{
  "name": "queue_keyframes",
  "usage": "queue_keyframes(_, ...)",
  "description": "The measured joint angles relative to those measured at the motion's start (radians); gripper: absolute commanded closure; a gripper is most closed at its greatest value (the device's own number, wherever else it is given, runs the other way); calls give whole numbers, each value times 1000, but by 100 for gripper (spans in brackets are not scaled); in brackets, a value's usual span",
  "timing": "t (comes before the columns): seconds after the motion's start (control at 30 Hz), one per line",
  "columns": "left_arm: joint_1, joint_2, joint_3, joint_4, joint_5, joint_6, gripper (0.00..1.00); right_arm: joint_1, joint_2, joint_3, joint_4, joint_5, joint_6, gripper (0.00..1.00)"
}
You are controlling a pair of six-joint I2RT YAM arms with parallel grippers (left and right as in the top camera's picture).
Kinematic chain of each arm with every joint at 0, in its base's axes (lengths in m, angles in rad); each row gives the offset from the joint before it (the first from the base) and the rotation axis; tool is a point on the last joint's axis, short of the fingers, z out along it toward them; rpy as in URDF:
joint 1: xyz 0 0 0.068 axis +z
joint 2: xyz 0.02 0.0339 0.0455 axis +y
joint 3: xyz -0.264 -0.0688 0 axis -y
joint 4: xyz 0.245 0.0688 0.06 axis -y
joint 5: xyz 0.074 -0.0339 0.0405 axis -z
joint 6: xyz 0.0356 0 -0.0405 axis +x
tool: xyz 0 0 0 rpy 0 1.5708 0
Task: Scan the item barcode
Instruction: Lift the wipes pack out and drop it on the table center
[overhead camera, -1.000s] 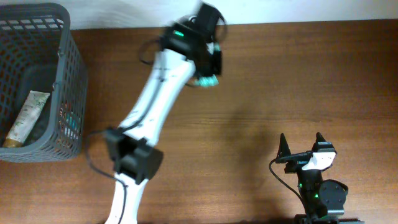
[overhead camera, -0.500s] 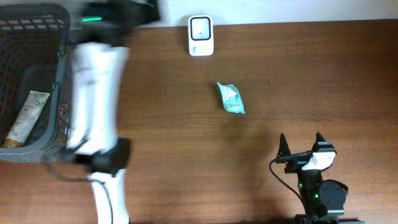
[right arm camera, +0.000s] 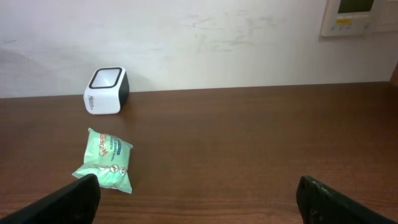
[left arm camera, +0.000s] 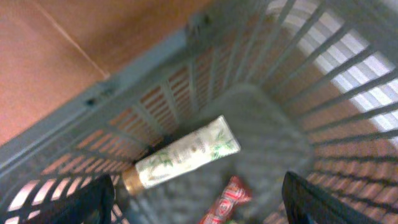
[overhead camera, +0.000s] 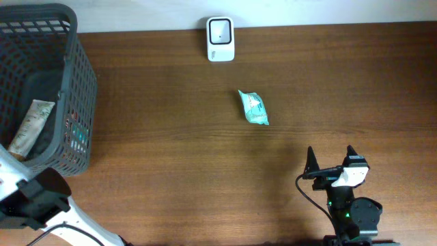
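We take the white barcode scanner (overhead camera: 220,39) (right arm camera: 106,91) as our mark. It stands upright at the back edge of the wooden table (overhead camera: 171,157), against the pale wall (right arm camera: 205,43).

The teal packet (overhead camera: 253,108) (right arm camera: 106,160) lies flat on the table near the scanner, toward the front and a little to the right. It is apart from the scanner and no finger touches it.

The grey plastic basket (overhead camera: 76,89) (left arm camera: 155,68) sits well to the left of the scanner, at the table's left end. Inside it lies a pale tube (overhead camera: 31,128) (left arm camera: 180,152) printed with green leaves and fitted with a gold-brown cap. A red packet (left arm camera: 227,199) lies just beside the tube on the basket floor; it is partly cut off by the frame edge.

The left gripper (left arm camera: 198,186) hangs above the basket's interior, far to the left of the scanner. Its two dark fingers (left arm camera: 87,205) are spread wide and released, with nothing between them. From overhead we see only part of the left arm (overhead camera: 34,198), in front of the basket.

The right gripper (overhead camera: 330,152) (right arm camera: 198,183) rests well apart from the scanner, toward the front and right of the table, beyond the teal packet. Its jaws are spread wide and grasp nothing. Its camera looks toward the scanner and packet across bare wood.
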Motion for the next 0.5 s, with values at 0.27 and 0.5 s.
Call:
queue_keyframes(0.27,-18,18,-551,221,-47,366,25,0,0,0,0,0,0,1)
queue_keyframes(0.5,-89,18,-745,471,-250,676,24,0,0,0,0,0,0,1)
